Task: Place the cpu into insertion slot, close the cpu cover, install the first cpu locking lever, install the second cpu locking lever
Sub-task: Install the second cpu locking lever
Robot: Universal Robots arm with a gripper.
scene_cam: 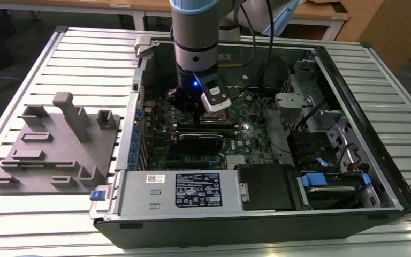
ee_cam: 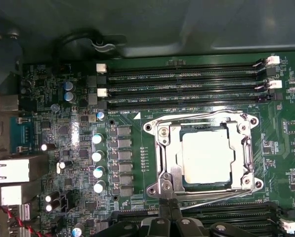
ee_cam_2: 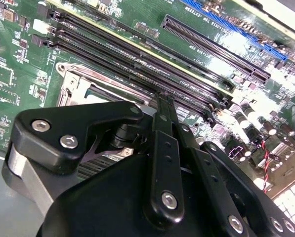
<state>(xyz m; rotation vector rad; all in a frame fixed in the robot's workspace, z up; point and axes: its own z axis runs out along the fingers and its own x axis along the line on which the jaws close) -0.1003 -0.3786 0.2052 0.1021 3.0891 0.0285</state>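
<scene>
The cpu (ee_cam: pixel 206 158) lies flat in the insertion slot (ee_cam: pixel 252 154), its pale silver top showing. The cpu cover (ee_cam: pixel 163 148) is folded down over it and frames the chip through its window. Thin wire levers run along two sides of the slot, one by the upper memory slots (ee_cam: pixel 196 118) and one at the side nearest my gripper. My gripper (ee_cam: pixel 169 205) is shut with nothing held, its fingertips (ee_cam_2: pixel 162 101) together at the slot's edge, beside the metal frame (ee_cam_2: pixel 70 86). In the exterior view the arm reaches down into the computer case, the gripper (scene_cam: pixel 188 110) low over the green board.
Long black memory slots (ee_cam: pixel 187 79) flank the socket on two sides. A row of capacitors (ee_cam: pixel 98 163) and rear ports (ee_cam: pixel 14 170) stand beside it. The case walls (scene_cam: pixel 348 80), power supply (scene_cam: pixel 184 190) and drive cage hem the board in. A grey fixture (scene_cam: pixel 55 144) lies at the exterior view's left.
</scene>
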